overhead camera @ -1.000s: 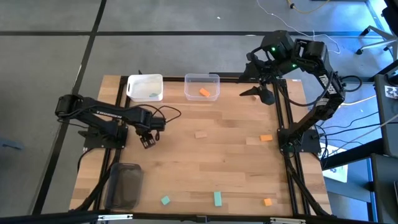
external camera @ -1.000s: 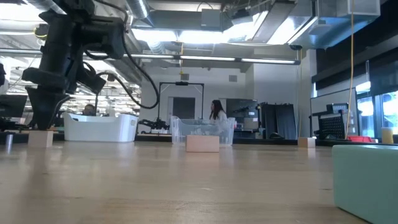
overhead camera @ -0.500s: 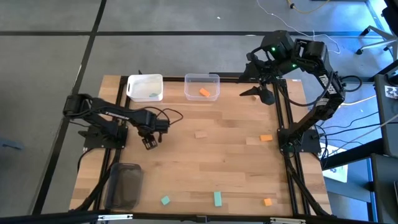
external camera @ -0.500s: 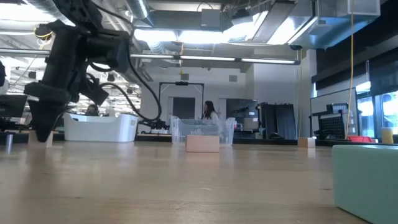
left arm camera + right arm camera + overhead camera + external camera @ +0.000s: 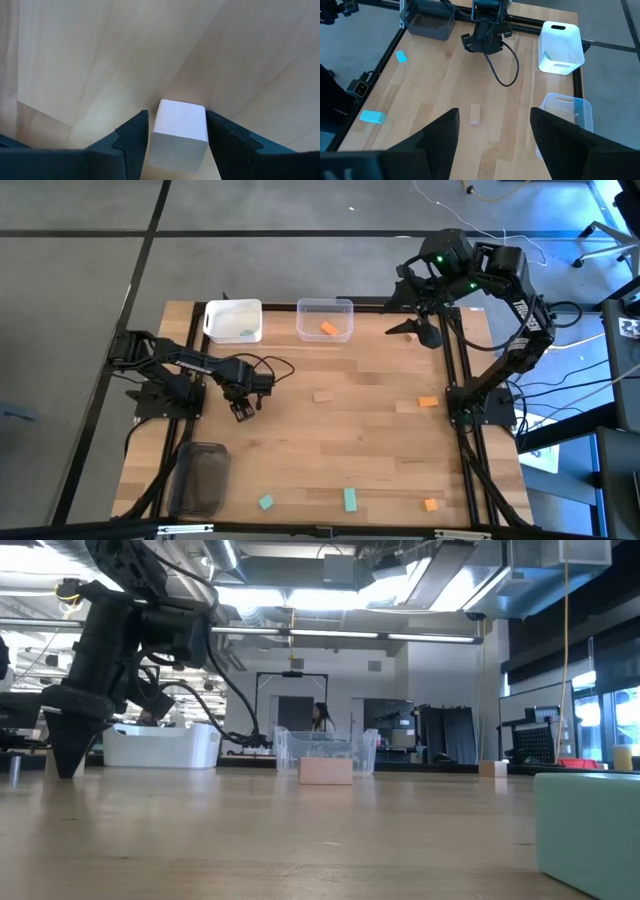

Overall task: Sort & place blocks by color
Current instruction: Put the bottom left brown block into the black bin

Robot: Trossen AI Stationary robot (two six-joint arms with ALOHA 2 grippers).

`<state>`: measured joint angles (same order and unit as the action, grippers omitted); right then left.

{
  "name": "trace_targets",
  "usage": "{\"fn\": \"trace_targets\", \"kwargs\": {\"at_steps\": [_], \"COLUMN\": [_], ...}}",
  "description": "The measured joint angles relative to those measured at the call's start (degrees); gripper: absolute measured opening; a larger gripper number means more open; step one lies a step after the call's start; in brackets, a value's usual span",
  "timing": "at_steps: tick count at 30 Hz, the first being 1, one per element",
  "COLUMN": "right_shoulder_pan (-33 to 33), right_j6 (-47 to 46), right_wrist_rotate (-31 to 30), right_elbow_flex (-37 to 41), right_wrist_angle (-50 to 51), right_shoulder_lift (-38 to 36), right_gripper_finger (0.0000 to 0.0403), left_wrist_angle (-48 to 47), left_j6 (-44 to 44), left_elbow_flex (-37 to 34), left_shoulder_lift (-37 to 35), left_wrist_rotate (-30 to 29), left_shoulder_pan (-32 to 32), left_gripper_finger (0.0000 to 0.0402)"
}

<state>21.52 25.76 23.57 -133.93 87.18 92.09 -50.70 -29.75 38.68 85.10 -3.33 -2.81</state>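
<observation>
Sitting between the two dark fingers of the left tool [image 5: 176, 137], a pale tan block [image 5: 179, 131] rests on the wooden bench [image 5: 330, 450] near its left side, with the fingers spread on either flank and slim gaps showing, not yet clenched. A tan bar [image 5: 322, 395] lies mid-bench. The right tool [image 5: 418, 328], fingers spread and empty, hangs over the far right corner beside the clear bin [image 5: 325, 319].

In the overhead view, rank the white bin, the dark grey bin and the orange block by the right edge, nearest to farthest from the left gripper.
From the left gripper:
1. Dark grey bin, toward the table's front-left corner.
2. White bin, at the back edge; only slightly farther, nearly a tie.
3. Orange block, far across, by the right edge.
</observation>
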Motion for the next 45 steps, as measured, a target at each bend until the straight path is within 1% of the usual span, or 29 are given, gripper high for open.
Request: {"fn": "trace_targets", "kwargs": {"at_steps": [3, 8, 13, 18, 23, 26, 28, 31, 35, 40, 43, 45], "right_shoulder_pan": [0.0, 0.0, 0.0, 0.0, 0.0, 0.0, 0.0, 0.0, 0.0, 0.0, 0.0, 0.0], "right_j6": [0.0, 0.0, 0.0, 0.0, 0.0, 0.0, 0.0, 0.0, 0.0, 0.0, 0.1, 0.1], "right_wrist_rotate": [0.0, 0.0, 0.0, 0.0, 0.0, 0.0, 0.0, 0.0, 0.0, 0.0, 0.0, 0.0], "right_elbow_flex": [0.0, 0.0, 0.0, 0.0, 0.0, 0.0, 0.0, 0.0, 0.0, 0.0, 0.0, 0.0], "right_wrist_angle": [0.0, 0.0, 0.0, 0.0, 0.0, 0.0, 0.0, 0.0, 0.0, 0.0, 0.0, -0.1], "right_shoulder_lift": [0.0, 0.0, 0.0, 0.0, 0.0, 0.0, 0.0, 0.0, 0.0, 0.0, 0.0, 0.0], "right_gripper_finger": [0.0245, 0.0245, 0.0245, 0.0245, 0.0245, 0.0245, 0.0245, 0.0245, 0.0245, 0.0245, 0.0245, 0.0245], "left_wrist_angle": [0.0, 0.0, -1.4, -6.0, -12.3, -14.9, -14.6, -15.0, -17.9, -18.2, -15.9, -14.0], "left_j6": [-0.7, -2.6, -3.9, -2.9, -2.8, -2.3, -1.4, -2.2, -6.9, -19.0, -28.5, -35.5], "left_elbow_flex": [0.0, 0.0, 1.1, 5.5, 12.1, 16.7, 19.7, 23.9, 27.1, 27.5, 27.5, 27.5], "left_shoulder_lift": [0.0, 0.0, 0.2, -1.9, -5.1, -7.0, -8.1, -9.4, -9.5, -9.5, -9.5, -9.5], "left_wrist_rotate": [-0.1, 0.7, 2.2, 2.8, 6.1, 8.7, 11.0, 13.4, 16.2, 22.0, 21.5, 19.8], "left_shoulder_pan": [0.0, 0.0, 0.3, 2.2, 4.5, 7.3, 9.7, 13.6, 19.5, 29.2, 35.1, 38.6], "left_gripper_finger": [0.0178, 0.0121, 0.0122, 0.0122, 0.0122, 0.0122, 0.0122, 0.0122, 0.0122, 0.0122, 0.0122, 0.0122]}}
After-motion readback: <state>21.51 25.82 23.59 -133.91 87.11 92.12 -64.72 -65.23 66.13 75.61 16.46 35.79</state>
